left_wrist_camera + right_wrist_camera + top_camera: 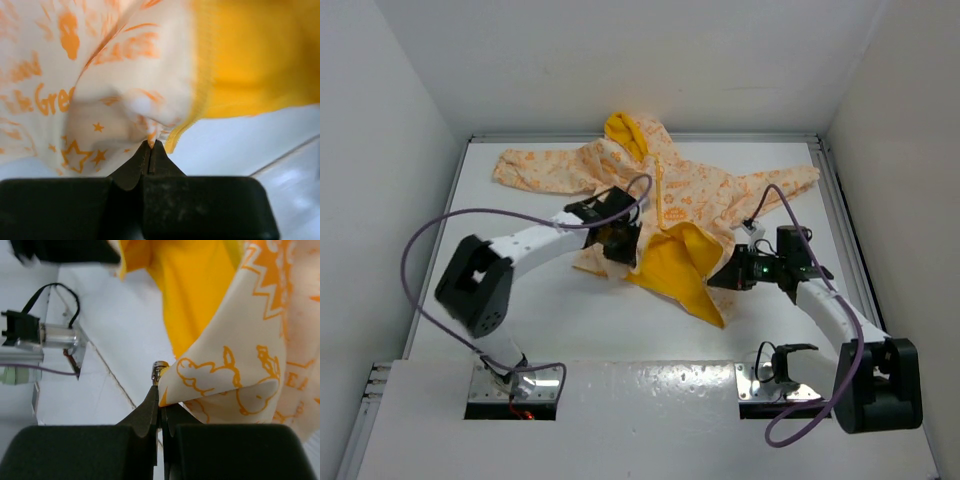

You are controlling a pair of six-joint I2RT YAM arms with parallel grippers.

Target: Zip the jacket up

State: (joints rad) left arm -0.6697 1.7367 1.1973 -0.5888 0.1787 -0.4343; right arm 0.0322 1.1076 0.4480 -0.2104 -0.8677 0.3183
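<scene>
Because the jacket lies on the table with its lower front splayed open, you have the left gripper pinching one hem corner and the right gripper pinching the other, by the zipper end, presumably to join both halves. Count: one jacket, two grippers.

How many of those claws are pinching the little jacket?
2. The left gripper grips the jacket's hem by its yellow edge; the right gripper grips the other front panel's corner.
</scene>
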